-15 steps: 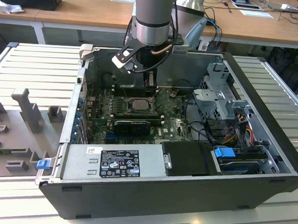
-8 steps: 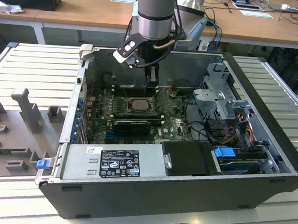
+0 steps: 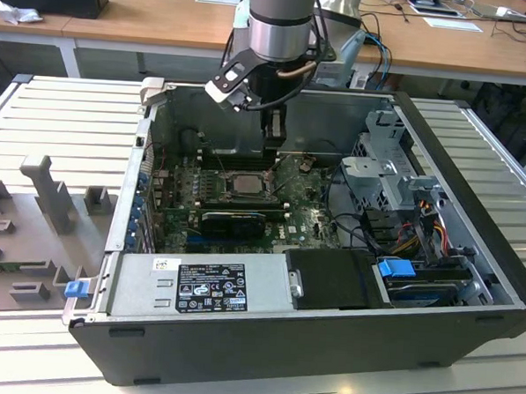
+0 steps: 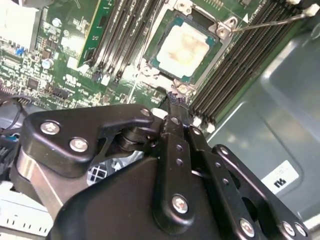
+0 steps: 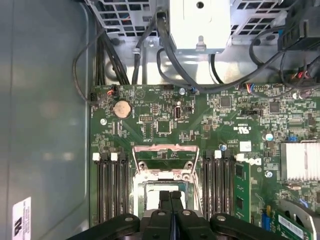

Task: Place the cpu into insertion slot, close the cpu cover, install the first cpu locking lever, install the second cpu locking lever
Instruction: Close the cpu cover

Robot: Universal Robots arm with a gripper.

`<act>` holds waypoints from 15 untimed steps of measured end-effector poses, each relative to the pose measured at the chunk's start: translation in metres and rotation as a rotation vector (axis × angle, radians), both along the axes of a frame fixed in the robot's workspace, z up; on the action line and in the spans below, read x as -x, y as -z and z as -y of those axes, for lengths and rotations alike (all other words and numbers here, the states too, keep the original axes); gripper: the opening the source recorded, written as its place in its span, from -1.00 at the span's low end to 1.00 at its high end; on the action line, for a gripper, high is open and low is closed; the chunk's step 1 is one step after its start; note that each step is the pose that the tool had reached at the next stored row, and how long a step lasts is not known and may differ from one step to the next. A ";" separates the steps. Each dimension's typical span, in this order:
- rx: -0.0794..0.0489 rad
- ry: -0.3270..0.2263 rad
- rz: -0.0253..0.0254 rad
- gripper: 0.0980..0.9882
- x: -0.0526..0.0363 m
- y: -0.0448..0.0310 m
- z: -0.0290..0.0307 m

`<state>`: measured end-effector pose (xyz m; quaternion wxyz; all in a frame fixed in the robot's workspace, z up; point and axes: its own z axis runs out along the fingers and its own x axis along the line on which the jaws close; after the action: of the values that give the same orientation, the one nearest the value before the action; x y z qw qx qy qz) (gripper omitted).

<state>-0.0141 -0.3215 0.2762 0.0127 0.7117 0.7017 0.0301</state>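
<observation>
My exterior view sits high and back from the open computer case (image 3: 326,341), looking down into it at an angle. Both wrist views ride close behind the gripper (image 5: 170,197), facing the motherboard (image 5: 165,115) — they share the cpu (image 4: 186,47) and the memory slots (image 4: 125,35) beside it.
</observation>
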 end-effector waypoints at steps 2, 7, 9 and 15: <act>0.000 0.000 0.0001 -0.98 -0.0031 -0.0014 0.0000; 0.000 0.000 -0.0002 -0.98 -0.0232 -0.0014 0.0000; 0.000 -0.001 -0.0002 -0.98 -0.0317 0.0010 -0.0001; 0.000 -0.001 -0.0002 -0.98 -0.0513 0.0054 -0.0006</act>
<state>0.0372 -0.3208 0.2708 0.0126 0.7115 0.7019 0.0301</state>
